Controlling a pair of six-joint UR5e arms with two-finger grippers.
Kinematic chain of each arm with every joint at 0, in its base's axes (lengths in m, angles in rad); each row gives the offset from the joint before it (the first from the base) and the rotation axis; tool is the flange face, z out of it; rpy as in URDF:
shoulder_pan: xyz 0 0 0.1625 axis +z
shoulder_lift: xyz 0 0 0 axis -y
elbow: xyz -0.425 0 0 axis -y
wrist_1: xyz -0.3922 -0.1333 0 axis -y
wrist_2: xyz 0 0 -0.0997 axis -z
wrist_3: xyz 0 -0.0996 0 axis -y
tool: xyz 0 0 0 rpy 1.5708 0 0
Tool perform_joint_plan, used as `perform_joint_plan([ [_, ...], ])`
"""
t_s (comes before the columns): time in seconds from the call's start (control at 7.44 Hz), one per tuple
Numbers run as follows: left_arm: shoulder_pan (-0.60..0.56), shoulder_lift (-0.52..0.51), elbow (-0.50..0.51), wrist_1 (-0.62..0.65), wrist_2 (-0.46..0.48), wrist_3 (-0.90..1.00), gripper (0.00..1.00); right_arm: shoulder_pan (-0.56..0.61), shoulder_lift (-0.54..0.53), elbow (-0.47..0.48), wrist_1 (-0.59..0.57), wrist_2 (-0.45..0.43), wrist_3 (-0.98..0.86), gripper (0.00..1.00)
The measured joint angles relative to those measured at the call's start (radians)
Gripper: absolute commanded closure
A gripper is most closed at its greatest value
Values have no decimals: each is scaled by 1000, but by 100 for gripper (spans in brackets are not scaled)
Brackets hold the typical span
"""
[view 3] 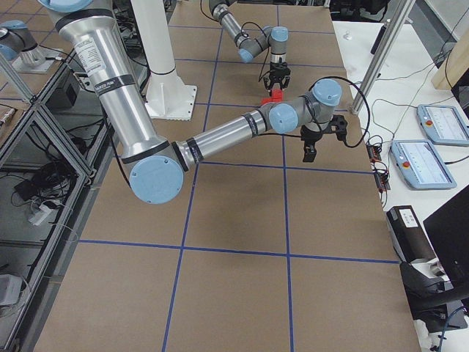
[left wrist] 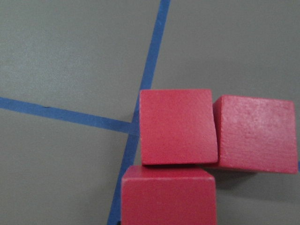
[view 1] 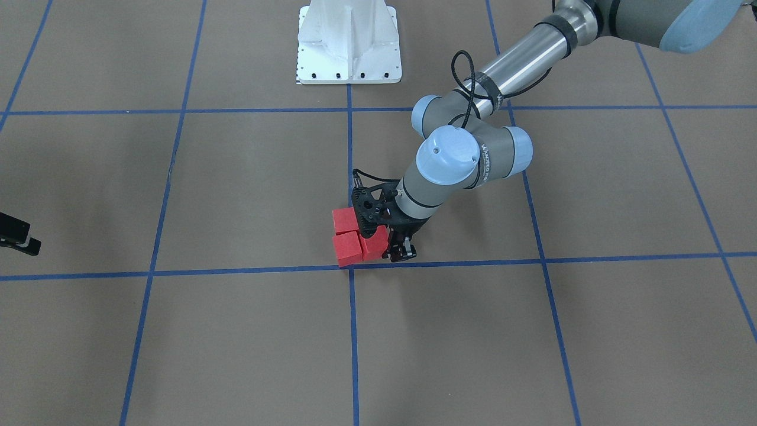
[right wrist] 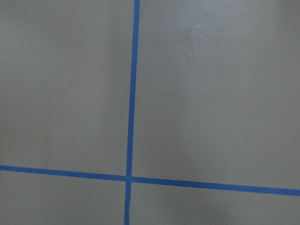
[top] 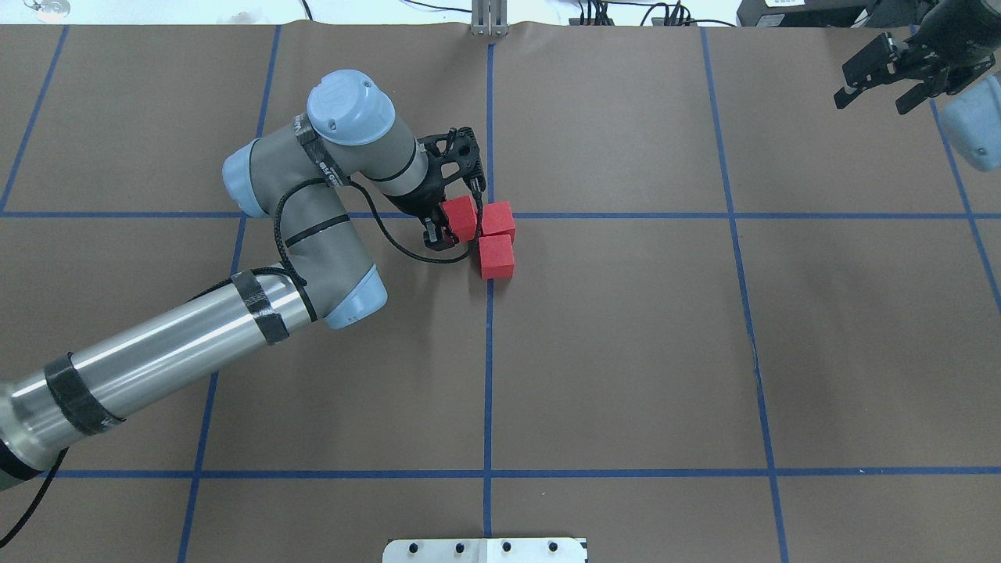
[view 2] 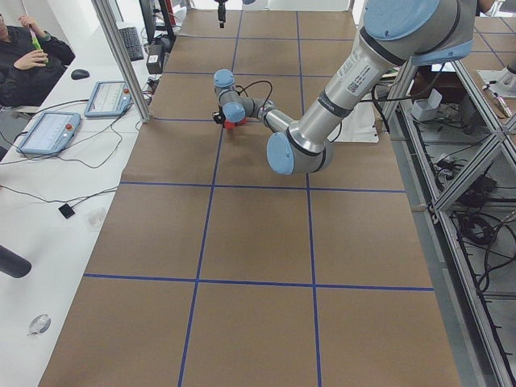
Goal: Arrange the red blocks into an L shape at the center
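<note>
Opposed overhead and front cameras both see the red blocks [top: 496, 256].

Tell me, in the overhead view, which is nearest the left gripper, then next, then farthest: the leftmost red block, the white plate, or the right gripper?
1. Leftmost red block, between the left gripper's jaws.
2. White plate, at the view's bottom edge, middle.
3. Right gripper, far off in the top right corner.

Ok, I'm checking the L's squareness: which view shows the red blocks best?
Left wrist-mounted: the red blocks loom large, edges plain, one cropped. Overhead and front-facing show all three small beside the left gripper; side views, a red speck; right wrist-mounted, none.
</note>
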State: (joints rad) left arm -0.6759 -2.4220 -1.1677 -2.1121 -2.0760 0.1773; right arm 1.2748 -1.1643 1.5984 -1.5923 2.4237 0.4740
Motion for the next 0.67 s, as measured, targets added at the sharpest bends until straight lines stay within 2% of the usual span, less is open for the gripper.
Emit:
perform_joint_plan([
  [0.67,23,-1,2,-77,44,5,26,-1,1,-3,0,0,0,1],
])
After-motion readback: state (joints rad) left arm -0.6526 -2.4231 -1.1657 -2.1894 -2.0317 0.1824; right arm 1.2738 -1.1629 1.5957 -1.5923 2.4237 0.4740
